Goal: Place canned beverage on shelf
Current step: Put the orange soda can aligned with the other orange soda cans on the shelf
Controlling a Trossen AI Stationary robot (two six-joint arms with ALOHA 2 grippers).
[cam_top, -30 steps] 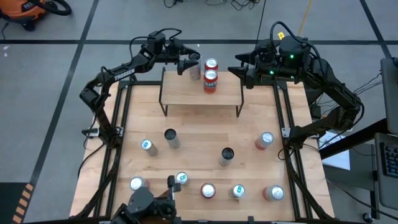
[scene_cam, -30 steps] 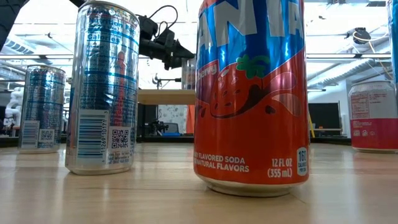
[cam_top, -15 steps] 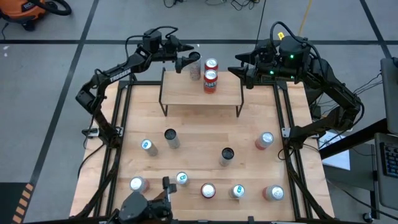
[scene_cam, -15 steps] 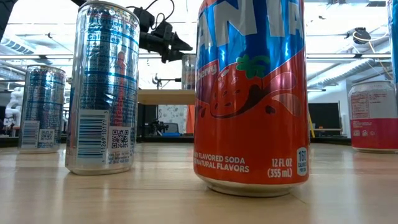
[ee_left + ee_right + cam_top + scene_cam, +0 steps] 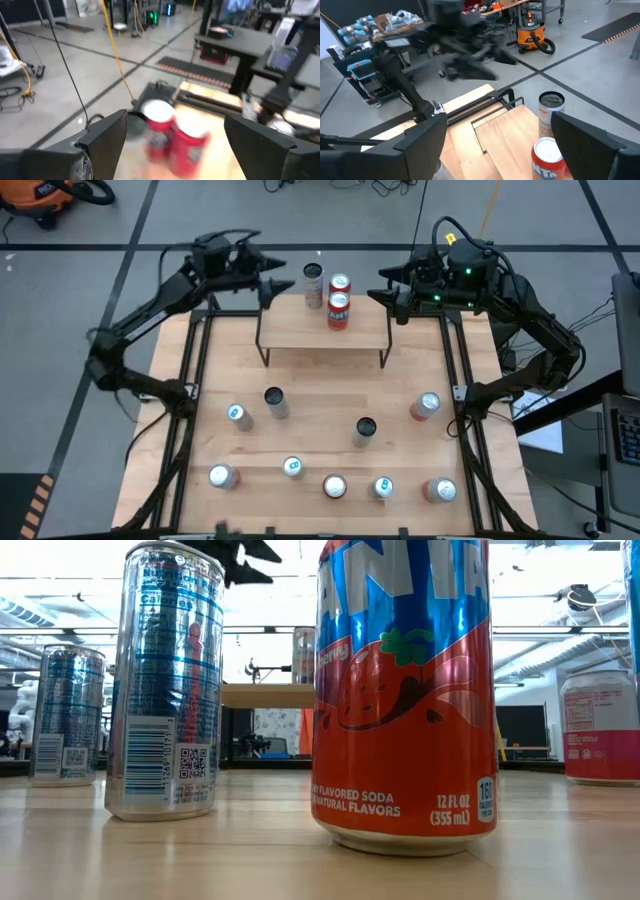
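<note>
Three cans [image 5: 313, 283] are seen upright on the shelf [image 5: 322, 330] (far edge). The left gripper [image 5: 272, 287], jaws spread and empty, hangs just beside; the right gripper [image 5: 385, 292] likewise.

Blurred and cropped views
My left wrist view smears the red cans [image 5: 175, 137]; the low view crops the soda can [image 5: 405, 690].

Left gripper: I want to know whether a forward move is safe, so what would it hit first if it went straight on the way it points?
Probably the silver can on the shelf. The open left gripper points at it from the side. Its height against the can is unclear, so it might pass above.
</note>
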